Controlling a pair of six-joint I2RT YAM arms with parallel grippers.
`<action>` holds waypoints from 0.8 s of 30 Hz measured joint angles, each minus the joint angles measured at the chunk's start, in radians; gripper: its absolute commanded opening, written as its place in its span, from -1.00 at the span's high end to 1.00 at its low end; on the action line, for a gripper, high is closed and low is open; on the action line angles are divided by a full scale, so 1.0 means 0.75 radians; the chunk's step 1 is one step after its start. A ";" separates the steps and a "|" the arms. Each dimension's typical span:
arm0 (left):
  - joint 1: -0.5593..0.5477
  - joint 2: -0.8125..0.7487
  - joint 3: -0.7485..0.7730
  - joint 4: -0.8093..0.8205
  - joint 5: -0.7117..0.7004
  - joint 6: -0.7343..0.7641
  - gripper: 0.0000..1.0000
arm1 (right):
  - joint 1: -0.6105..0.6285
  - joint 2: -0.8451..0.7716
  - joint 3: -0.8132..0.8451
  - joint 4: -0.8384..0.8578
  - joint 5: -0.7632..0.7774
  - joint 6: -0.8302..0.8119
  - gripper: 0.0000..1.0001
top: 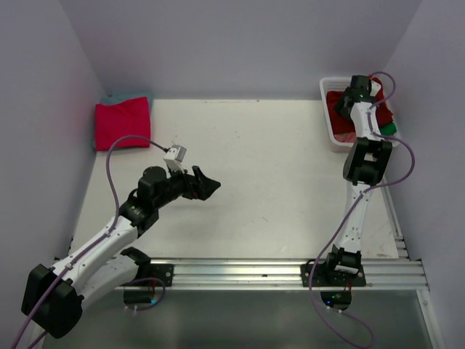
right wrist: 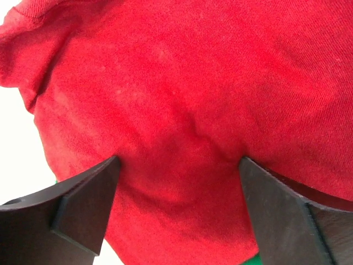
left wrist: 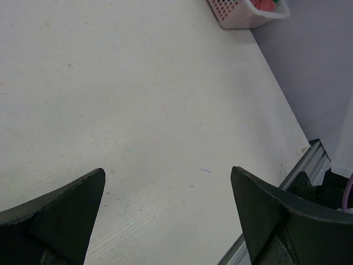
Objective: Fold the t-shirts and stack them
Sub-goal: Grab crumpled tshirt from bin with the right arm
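Just at the dark red t-shirt (right wrist: 182,72), the right hand (right wrist: 179,160) gapes wide, gripping nothing.

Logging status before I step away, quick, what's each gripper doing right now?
Left gripper: open, empty, above the table.
Right gripper: open over the dark red t-shirt, not closed on it.

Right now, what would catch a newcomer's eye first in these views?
The dark red cloth t-shirt fills the right wrist view, heaped in the white plastic lattice basket at the far right of the table, the open right gripper straddling a pucker in it. At the far left corner a folded magenta-pink t-shirt lies on a teal one; the open left gripper hovers above bare tabletop.
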 measured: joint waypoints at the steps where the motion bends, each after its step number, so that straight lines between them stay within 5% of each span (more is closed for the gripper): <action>1: 0.000 0.019 0.000 0.000 0.009 -0.003 -1.00 | 0.001 0.008 0.007 0.003 0.003 -0.001 -0.74; 3: 0.000 0.055 0.000 0.002 0.021 -0.019 -1.00 | 0.001 0.018 0.013 0.007 0.005 -0.007 -0.25; 6: 0.000 0.097 0.000 0.000 0.037 -0.036 -1.00 | -0.002 0.028 0.016 0.018 0.005 0.004 0.01; 9: 0.000 0.108 0.001 0.001 0.051 -0.057 -1.00 | -0.003 0.028 0.014 0.026 -0.010 0.017 0.72; 11: 0.000 0.108 0.001 0.008 0.055 -0.066 -1.00 | -0.003 0.028 0.011 0.038 -0.023 0.034 1.00; 17: 0.000 0.107 0.001 0.011 0.061 -0.069 -1.00 | -0.006 -0.027 -0.117 0.139 -0.050 0.061 1.00; 24: 0.000 0.078 -0.021 0.039 0.061 -0.069 -1.00 | -0.033 -0.338 -0.676 0.536 -0.259 0.097 1.00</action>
